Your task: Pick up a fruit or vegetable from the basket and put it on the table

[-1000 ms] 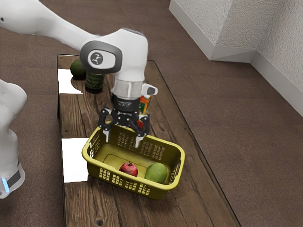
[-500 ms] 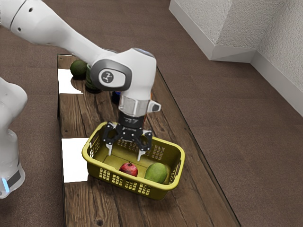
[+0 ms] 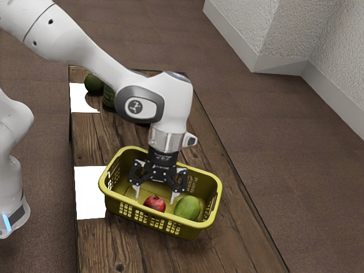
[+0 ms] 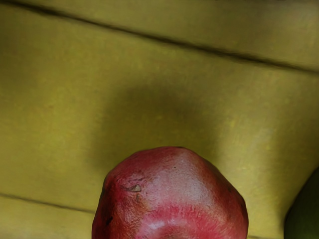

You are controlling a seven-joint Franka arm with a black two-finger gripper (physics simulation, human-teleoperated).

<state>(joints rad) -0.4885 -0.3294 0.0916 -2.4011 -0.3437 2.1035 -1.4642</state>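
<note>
My gripper (image 3: 154, 199) is down inside the yellow basket (image 3: 149, 223), its two fingers wide apart and open. Between and just below the fingertips lies a red pomegranate (image 3: 154, 204), resting on the basket floor. A green mango (image 3: 187, 209) lies beside it, toward the exterior view's right. In the wrist view the pomegranate (image 4: 172, 199) is large and close under my hand, with the basket's yellow floor (image 4: 149, 99) around it and the dark edge of the mango (image 4: 305, 214) nearby.
The basket's walls surround my fingers. Farther back on the wooden table (image 3: 96, 239) are a dark green round fruit (image 3: 93, 83) and a green jar (image 3: 109, 99), partly behind the arm. White sheets (image 3: 89, 192) lie along the table's edge.
My hand has come down into the basket and shifted toward the exterior view's right and front, over the pomegranate. The fingers have stayed apart, and the fruits have not moved.
</note>
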